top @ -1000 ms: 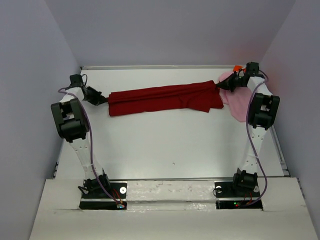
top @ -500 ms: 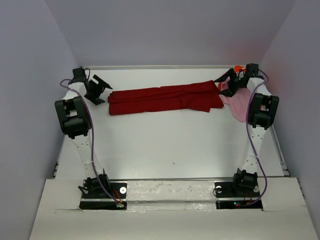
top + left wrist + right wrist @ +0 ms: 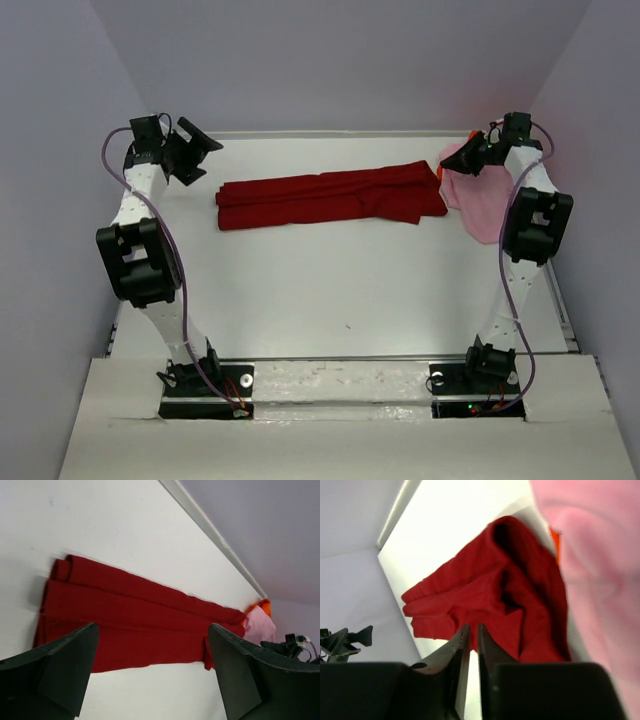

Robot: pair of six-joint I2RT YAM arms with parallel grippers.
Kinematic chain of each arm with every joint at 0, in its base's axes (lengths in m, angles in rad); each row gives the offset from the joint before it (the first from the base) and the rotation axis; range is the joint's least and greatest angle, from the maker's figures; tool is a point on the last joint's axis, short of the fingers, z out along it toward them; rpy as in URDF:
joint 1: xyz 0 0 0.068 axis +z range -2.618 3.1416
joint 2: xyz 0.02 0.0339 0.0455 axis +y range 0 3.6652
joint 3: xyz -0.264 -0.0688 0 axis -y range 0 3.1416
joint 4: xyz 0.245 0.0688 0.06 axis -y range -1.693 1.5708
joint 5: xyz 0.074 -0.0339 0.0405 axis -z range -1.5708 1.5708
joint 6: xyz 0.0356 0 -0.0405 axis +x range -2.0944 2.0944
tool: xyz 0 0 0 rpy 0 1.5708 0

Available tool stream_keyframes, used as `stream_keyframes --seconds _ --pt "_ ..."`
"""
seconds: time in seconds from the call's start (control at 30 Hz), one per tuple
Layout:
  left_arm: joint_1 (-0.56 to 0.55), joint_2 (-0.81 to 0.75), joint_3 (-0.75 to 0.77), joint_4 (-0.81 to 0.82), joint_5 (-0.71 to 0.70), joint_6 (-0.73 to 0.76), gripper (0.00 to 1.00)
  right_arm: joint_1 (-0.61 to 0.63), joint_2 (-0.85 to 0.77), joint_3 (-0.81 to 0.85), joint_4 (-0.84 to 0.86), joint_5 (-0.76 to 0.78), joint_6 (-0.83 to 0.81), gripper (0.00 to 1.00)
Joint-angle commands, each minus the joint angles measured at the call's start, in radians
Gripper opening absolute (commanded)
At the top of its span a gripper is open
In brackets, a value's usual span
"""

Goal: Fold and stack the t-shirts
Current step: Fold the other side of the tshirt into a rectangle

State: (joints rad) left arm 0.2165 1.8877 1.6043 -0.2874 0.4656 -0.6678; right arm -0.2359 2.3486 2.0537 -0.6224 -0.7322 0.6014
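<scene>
While the dark red shirt (image 3: 330, 198) lies as a long narrow band across the far part of the table (image 3: 330, 290), folded lengthwise but not yet crosswise, neither of its ends is held. The left gripper (image 3: 190, 152) is seen with its fingers wide apart, raised just beyond the band's left end and clear of the cloth. The right gripper (image 3: 470, 160) is found over the band's right end, its fingers drawn almost together with only a thin slit between them and nothing caught there. The pink shirt (image 3: 478, 205) is spread at the far right, touching the red band's end, and a scrap of the orange shirt (image 3: 554, 545) is glimpsed at that junction.

The main risk is judged to lie at that crowded right end: if a pinch is made there carelessly, pink or orange cloth may be gathered with the red, and two shirts dragged together. With fingers so nearly closed, the layered edge may be pushed and bunched rather than taken. On the left, if only the top layer is caught, the lengthwise fold may be pulled open. If the two ends are lifted unevenly, the band may be skewed.
</scene>
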Motion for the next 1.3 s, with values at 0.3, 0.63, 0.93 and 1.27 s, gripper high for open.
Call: stream_keyframes --seconds 0.3,0.63,0.93,1.27 --pt "-0.166 0.068 -0.153 0.192 0.145 -0.070 0.27 0.181 0.006 -0.010 -0.036 0.022 -0.026 0.00" --pt "-0.200 0.244 0.015 0.048 0.050 -0.030 0.00 0.211 0.083 0.066 -0.094 0.178 -0.067 0.00" --pt "-0.212 0.307 0.115 -0.165 -0.082 0.056 0.00 0.231 0.072 0.002 -0.217 0.364 -0.212 0.00" --pt "-0.301 0.241 -0.044 -0.322 -0.254 0.091 0.00 0.260 -0.127 -0.366 -0.158 0.451 -0.259 0.00"
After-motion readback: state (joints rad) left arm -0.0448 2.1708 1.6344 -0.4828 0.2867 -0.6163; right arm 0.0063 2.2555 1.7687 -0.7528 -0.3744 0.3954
